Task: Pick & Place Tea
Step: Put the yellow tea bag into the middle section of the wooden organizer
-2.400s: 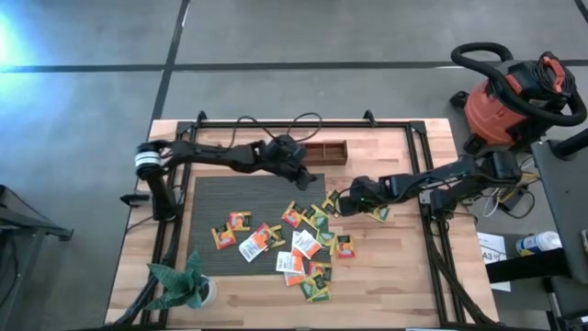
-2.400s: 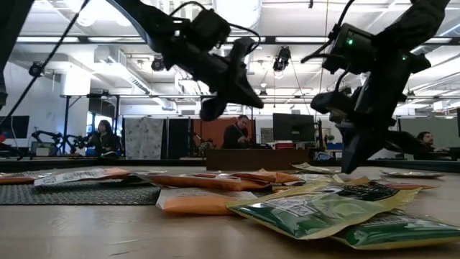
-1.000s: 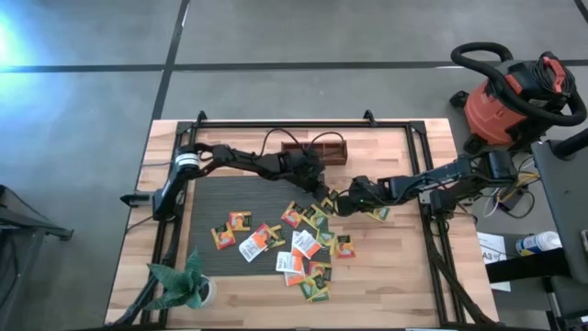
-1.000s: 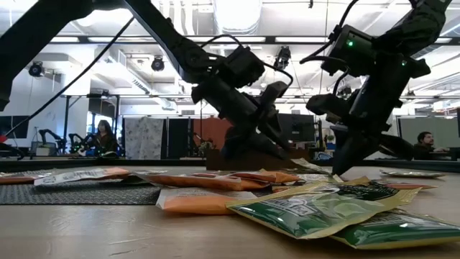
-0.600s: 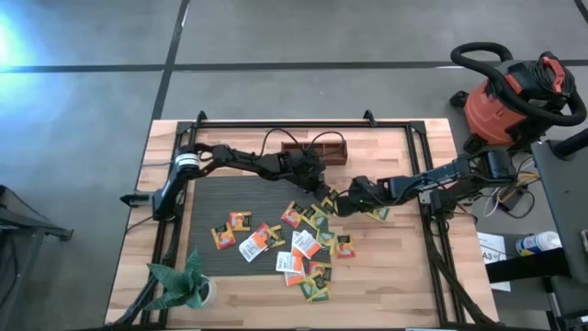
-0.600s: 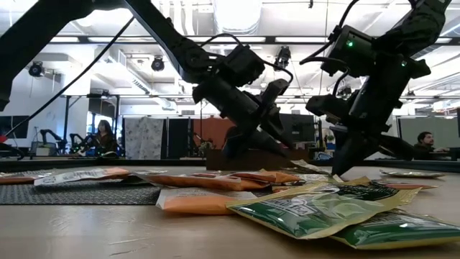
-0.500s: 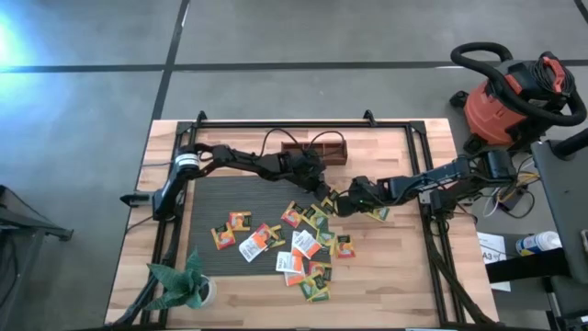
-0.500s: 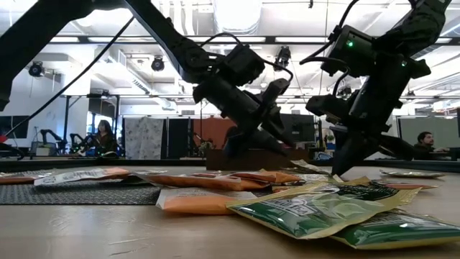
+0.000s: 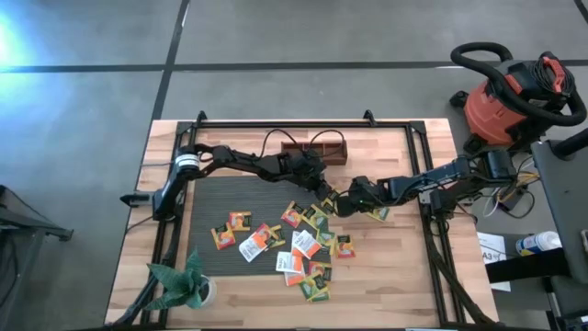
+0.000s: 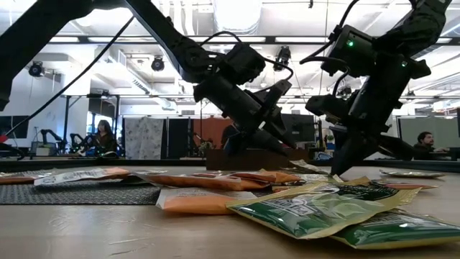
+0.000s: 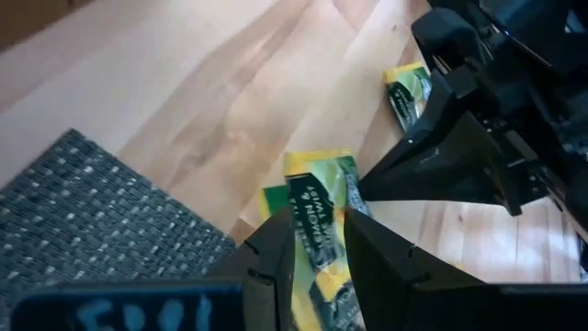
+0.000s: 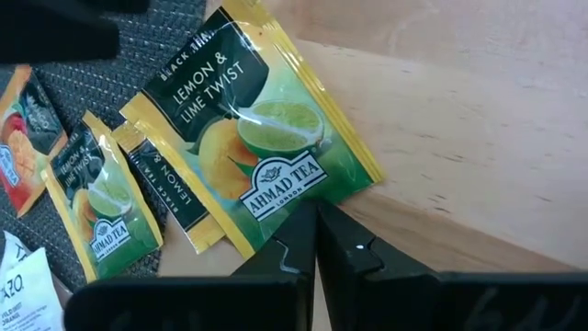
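Observation:
Several small tea packets (image 9: 294, 244), green, orange-red, yellow and white, lie scattered flat on the grey mat (image 9: 216, 198) and on the wood to its right. My left gripper (image 9: 323, 190) (image 11: 319, 244) slants down over a green-and-yellow lemon-lime packet (image 11: 317, 198) at the mat's far right corner. Its fingers are open by a narrow gap, and I cannot tell whether they touch the packet. My right gripper (image 9: 338, 204) (image 12: 317, 221) is shut, pointing down at the same packet (image 12: 248, 138) from the other side. The packet is tilted up, overlapping two more. My right gripper's shut fingertips (image 12: 303, 225) hold the near edge (image 12: 289, 204) of the lemon-lime packet. They come from above, slanting in from the table's right. The packet is held tilted up off the wood. The edge is caught between the fingers.
A brown wooden box (image 9: 314, 150) stands by the table's far edge, just behind the left gripper. A potted plant (image 9: 179, 285) sits at the near left corner. A red shop vacuum (image 9: 514, 92) stands off the table's right. People (image 10: 100, 137) sit in the room behind.
My left gripper has crept slightly toward the table's right, closer to the right gripper. The right arm and the packets have stayed where they were.

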